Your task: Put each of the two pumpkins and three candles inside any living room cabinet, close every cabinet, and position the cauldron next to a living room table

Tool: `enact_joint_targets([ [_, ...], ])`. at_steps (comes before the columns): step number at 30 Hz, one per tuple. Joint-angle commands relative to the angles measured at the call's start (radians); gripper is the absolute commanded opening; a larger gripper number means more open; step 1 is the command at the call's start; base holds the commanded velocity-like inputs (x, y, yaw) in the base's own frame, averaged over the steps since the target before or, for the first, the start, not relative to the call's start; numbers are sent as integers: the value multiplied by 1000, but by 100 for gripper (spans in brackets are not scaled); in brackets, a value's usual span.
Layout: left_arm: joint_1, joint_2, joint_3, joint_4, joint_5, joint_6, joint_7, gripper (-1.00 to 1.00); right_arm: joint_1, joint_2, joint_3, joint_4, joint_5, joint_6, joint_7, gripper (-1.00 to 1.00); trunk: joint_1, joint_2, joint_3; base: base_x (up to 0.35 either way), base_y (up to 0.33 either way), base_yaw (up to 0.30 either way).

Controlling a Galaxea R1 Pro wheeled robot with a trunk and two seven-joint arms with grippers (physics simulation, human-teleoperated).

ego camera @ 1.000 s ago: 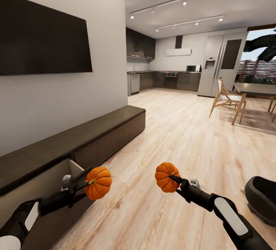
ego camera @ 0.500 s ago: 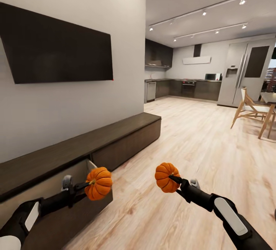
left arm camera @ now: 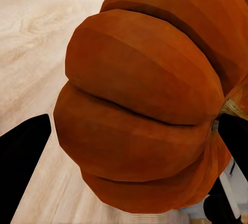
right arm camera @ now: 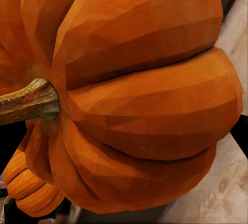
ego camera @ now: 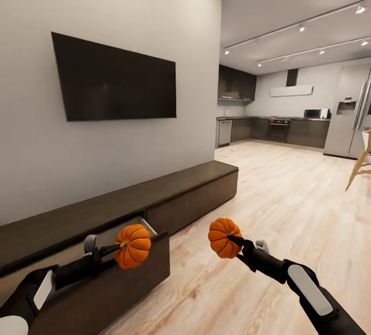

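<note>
Head view: the long dark cabinet (ego camera: 154, 198) runs along the wall with one drawer (ego camera: 111, 278) pulled open, above which the left claw (ego camera: 116, 247) grips one pumpkin (ego camera: 133, 246), the right claw (ego camera: 234, 241) another pumpkin (ego camera: 221, 237) over the floor.

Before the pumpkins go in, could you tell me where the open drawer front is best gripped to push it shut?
Probably the top edge of the drawer front, coming from above on the room side: the front is flat and handle-less, and it stands out from the cabinet. Both grippers, left and right, hold pumpkins now.
</note>
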Motion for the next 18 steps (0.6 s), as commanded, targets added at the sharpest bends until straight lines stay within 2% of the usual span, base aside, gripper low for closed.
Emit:
enact_joint_targets([
  [1, -1, 0, 2, 0, 8, 10, -2, -100, -1, -1, 1, -1, -7, 2, 2, -100, -1, 0, 3, 0, 0, 290],
  [11, -1, 0, 2, 0, 8, 10, -2, -100, -1, 0, 1, -1, -7, 2, 2, -100, -5, 2, 42, 0, 0, 289],
  [18, -1, 0, 2, 0, 8, 10, -2, -100, -1, 1, 1, -1, -7, 3, 2, -100, -8, 4, 69, 0, 0, 72],
])
